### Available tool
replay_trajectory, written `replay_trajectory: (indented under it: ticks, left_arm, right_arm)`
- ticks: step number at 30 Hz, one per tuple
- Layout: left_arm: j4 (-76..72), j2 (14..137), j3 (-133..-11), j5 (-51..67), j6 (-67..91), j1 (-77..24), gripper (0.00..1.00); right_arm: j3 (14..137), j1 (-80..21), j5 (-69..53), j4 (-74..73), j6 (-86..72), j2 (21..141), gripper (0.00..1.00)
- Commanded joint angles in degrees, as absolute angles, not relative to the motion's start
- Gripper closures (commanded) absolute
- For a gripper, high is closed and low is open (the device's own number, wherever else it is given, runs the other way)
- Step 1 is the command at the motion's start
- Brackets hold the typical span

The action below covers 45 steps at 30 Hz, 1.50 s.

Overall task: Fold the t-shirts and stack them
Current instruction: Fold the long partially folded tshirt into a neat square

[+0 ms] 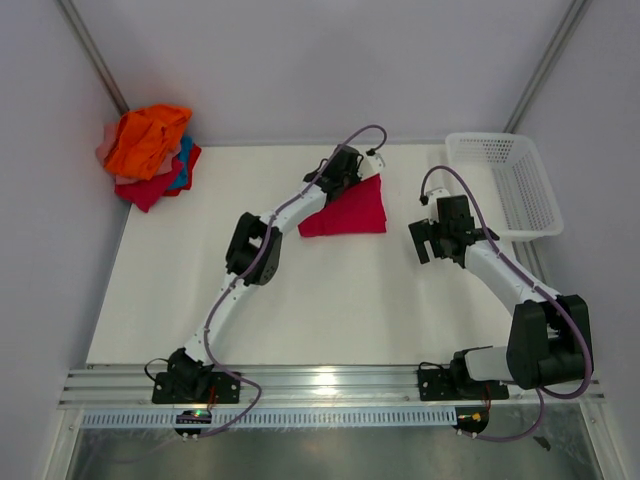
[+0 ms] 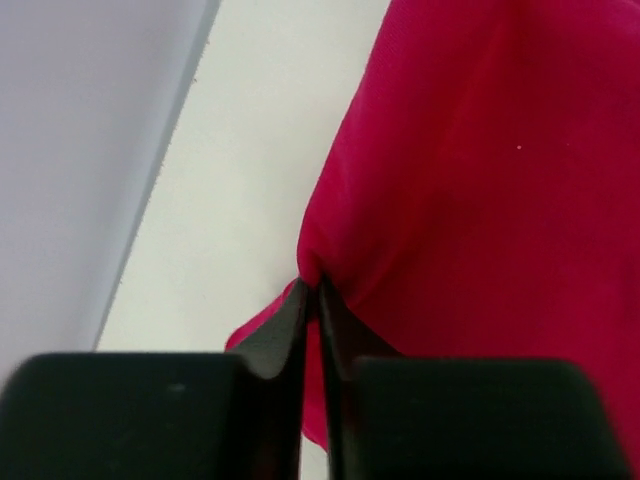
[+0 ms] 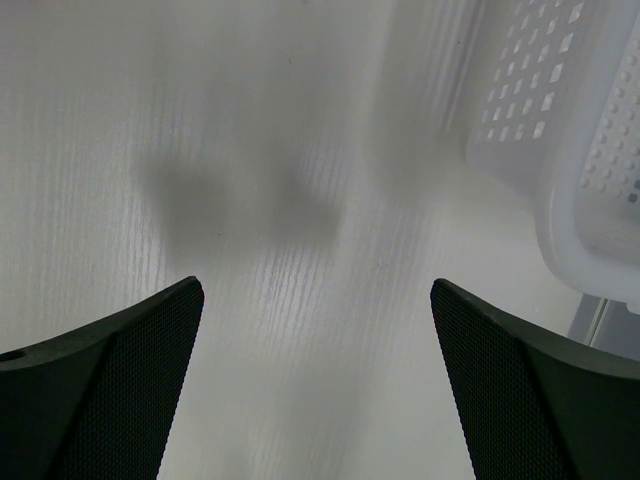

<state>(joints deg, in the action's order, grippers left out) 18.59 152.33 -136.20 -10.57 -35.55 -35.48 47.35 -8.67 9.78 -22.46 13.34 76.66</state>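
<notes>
Status from top view: crimson t-shirt (image 1: 347, 212) lies on the table (image 1: 350, 310) at roughly 12 o'clock from table centre, bunched into a rough folded rectangle, its far edge at 12 o'clock lifted slightly toward the left arm's wrist. Left fingers (image 2: 298, 320) are pressed together and pinching a gathered edge of that shirt; in the left wrist view the cloth puckers right at the tips, with the rest of the shirt spreading toward 1 to 3 o'clock, bare table at 11 o'clock and the wall (image 2: 70, 150) at 9 o'clock. Right fingers (image 3: 120, 380) are spread wide, holding nothing, hanging over bare table at 3 o'clock of the shirt and apart from it. White mesh basket (image 1: 505, 180) sits at the table's 2 o'clock corner, just beside the right fingers; the right wrist view shows its wall and rim at 2 o'clock. Pile of t-shirts (image 1: 150, 150) sits at the table's 10 o'clock corner, well apart from both arms: orange on top, red, blue and pale pink underneath, all crumpled, not folded.
</notes>
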Motion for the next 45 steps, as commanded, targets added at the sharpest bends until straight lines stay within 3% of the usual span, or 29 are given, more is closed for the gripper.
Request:
replay_trajectory:
  ticks: [1, 4, 5, 11, 20, 29, 38, 45]
  left_arm:
    - [10.73, 153.45, -138.6, -13.08, -36.56, -35.24, 0.81]
    - [6.96, 153.72, -138.52, -17.21, -36.83, -35.24, 0.05]
    - [6.16, 153.63, -138.52, -17.84, -37.0, -35.33, 0.01]
    - [5.45, 148.46, -138.08, -22.49, -32.72, -35.25, 0.01]
    - [15.8, 128.69, -131.75, -23.65, -18.48, -33.58, 0.01]
    - [41.03, 112.34, -123.93, 8.16, 0.0, -24.62, 0.01]
    - [48.25, 111.09, -113.39, 33.61, 2.9, -19.69, 0.01]
    - [49.92, 114.43, -108.11, 42.1, 1.5, -19.25, 0.01]
  right_arm:
    - [49.39, -8.96, 8.61, -21.8, 12.83, 77.17, 0.01]
    - [49.57, -8.96, 8.09, -21.97, 12.92, 77.43, 0.01]
    - [49.57, -8.96, 7.65, -22.06, 12.92, 77.43, 0.01]
    - [49.66, -8.96, 7.21, -22.15, 13.09, 77.17, 0.01]
    - [49.57, -9.05, 6.16, -21.8, 12.83, 74.71, 0.01]
    - [53.69, -12.92, 6.59, -23.56, 14.06, 75.85, 0.01]
    - [63.09, -14.15, 7.38, -21.98, 13.88, 83.93, 0.01]
    - [67.58, -14.59, 8.79, -18.81, 15.38, 92.54, 0.01]
